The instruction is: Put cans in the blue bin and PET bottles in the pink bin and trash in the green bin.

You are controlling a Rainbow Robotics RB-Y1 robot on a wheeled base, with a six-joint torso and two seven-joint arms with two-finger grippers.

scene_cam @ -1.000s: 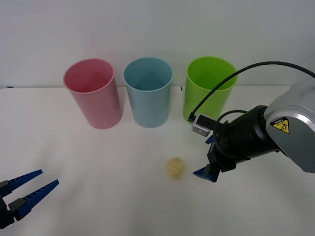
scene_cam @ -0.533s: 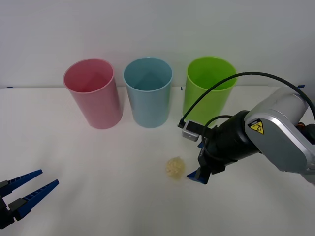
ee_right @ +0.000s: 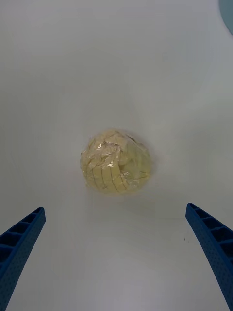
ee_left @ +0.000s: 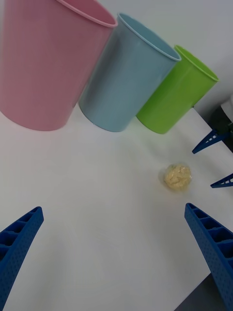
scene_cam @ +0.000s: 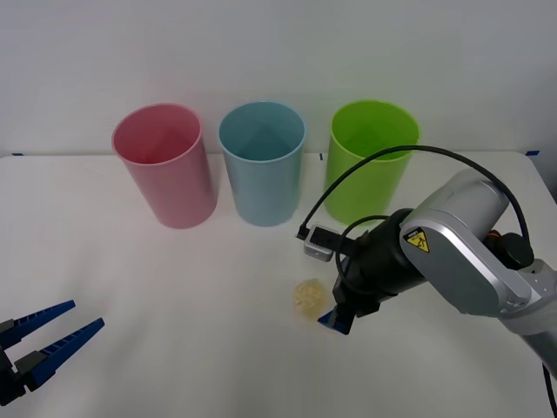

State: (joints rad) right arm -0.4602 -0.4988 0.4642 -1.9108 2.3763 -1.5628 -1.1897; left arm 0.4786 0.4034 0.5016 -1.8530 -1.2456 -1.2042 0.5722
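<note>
Our right gripper (scene_cam: 330,315) hangs just beside the small crumpled pale-yellow trash ball (scene_cam: 309,296), blue fingers (ee_right: 213,243) spread wide and nothing between them. We see a yellow warning triangle on its arm. The ball sits on the white table (scene_cam: 174,296), before the tall light-blue plastic bin (scene_cam: 261,165) and lime-green bin (scene_cam: 370,161); the pink bin (scene_cam: 165,165) stands leftmost. Our left gripper (scene_cam: 39,344) waits open at the table's near left.

Bare table (scene_cam: 174,296) around trash (scene_cam: 309,296); bins well behind.
</note>
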